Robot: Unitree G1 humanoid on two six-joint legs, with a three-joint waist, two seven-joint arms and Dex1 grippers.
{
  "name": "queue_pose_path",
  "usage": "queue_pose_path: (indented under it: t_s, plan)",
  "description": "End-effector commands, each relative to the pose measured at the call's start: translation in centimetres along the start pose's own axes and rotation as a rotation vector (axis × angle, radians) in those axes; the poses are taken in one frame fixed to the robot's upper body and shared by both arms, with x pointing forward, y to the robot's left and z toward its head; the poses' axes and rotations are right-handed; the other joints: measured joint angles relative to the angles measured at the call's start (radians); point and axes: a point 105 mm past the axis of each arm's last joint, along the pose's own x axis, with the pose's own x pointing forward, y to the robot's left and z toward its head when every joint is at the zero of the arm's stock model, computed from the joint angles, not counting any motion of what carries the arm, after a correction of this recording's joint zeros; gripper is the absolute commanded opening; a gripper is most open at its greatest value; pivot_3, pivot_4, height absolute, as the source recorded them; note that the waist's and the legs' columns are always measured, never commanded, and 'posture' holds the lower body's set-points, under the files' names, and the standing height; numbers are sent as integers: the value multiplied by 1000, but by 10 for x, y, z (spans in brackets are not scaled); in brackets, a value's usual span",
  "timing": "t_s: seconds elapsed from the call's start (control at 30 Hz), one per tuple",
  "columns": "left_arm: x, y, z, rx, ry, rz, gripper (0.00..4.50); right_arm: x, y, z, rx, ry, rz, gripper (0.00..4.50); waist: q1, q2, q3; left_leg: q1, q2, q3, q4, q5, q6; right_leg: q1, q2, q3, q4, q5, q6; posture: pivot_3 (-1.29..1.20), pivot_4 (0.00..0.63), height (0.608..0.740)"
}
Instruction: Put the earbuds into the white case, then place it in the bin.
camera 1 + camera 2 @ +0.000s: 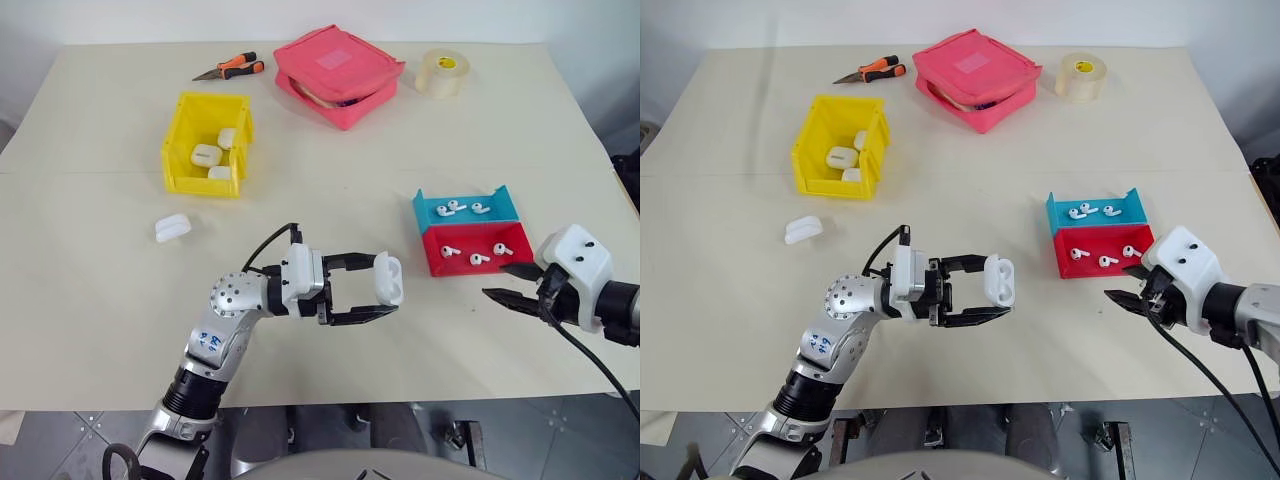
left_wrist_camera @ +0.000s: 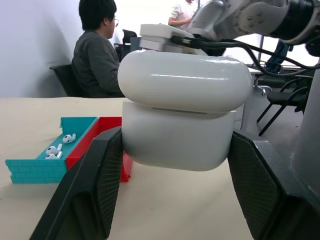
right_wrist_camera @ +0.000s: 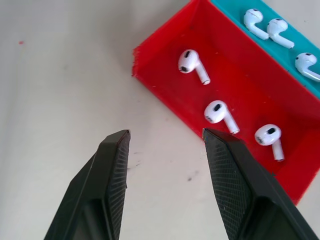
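Beside the red tray, your right pincer hangs apart and empty, the earbuds lie unpicked in that tray, your left pincer clamps the white case well short of the yellow bin, and its lid is open.

Both head eyes look down over the table; each wrist camera sits close, sharing the red tray beside it.
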Motion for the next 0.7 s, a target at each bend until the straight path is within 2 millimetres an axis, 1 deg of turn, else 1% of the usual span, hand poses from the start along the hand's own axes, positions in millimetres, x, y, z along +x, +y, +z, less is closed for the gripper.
queue_pose_path:
  t_s: [0.03,0.2,0.27,0.5,0.57,0.7]
  plan:
    - [3,3,12,32,-48,0,2777,-12,3,9,-38,-55,-36,2355,1,0,0,0,0,0,0,0,0,0,0,0,0,0,0,0,150,740]
    - [1,11,13,37,-56,16,2777,-16,9,4,-21,-57,-46,2355,-2,0,0,3,0,-1,0,-1,0,4,0,0,-1,0,0,0,150,740]
    - [1,13,13,41,-59,17,2777,-13,5,6,-24,-57,-49,2355,-2,0,0,4,0,-1,0,-1,0,5,0,0,-2,0,0,0,150,740]
    - [4,14,14,51,-70,-3,2777,8,-15,18,-50,-2,-10,2355,-5,1,0,4,0,0,0,-1,1,5,0,0,-2,0,0,0,150,740]
    - [5,11,13,49,-66,-18,2777,15,-21,25,-75,-6,13,2355,-4,1,0,4,0,0,0,-1,1,5,0,0,-2,0,0,0,150,740]
    - [3,5,12,34,-63,-35,2777,27,-27,31,-104,19,70,2355,-4,1,0,4,0,0,0,-2,1,5,0,-1,-2,0,0,0,150,740]
